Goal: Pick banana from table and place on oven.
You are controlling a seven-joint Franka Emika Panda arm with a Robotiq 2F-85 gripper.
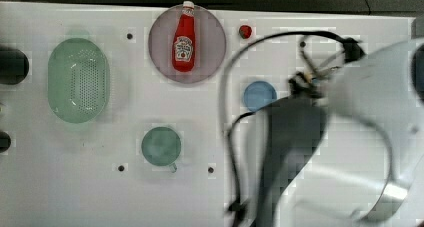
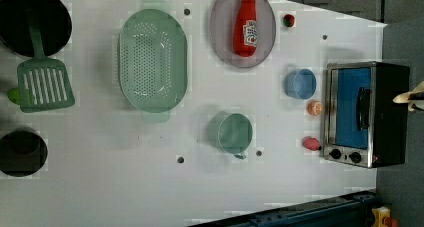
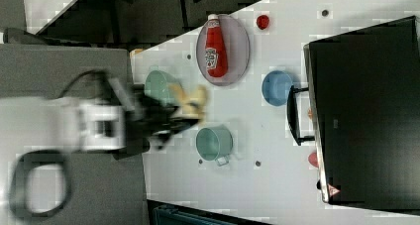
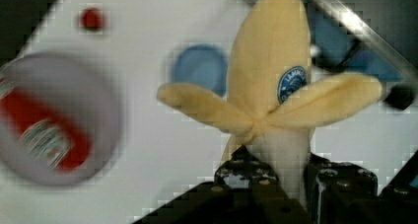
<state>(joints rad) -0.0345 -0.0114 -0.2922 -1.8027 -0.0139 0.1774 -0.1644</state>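
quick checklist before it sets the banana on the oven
1. Banana held in the gripper: ok, the jaws are closed on its lower end.
2. Banana off the table: ok, in the air in the right view.
3. Oven top free of objects: ok, bare black top in the right view.
4. Banana over the oven: cannot tell.
5. Blue bowl and orange slice away from the oven top: ok, on the table.
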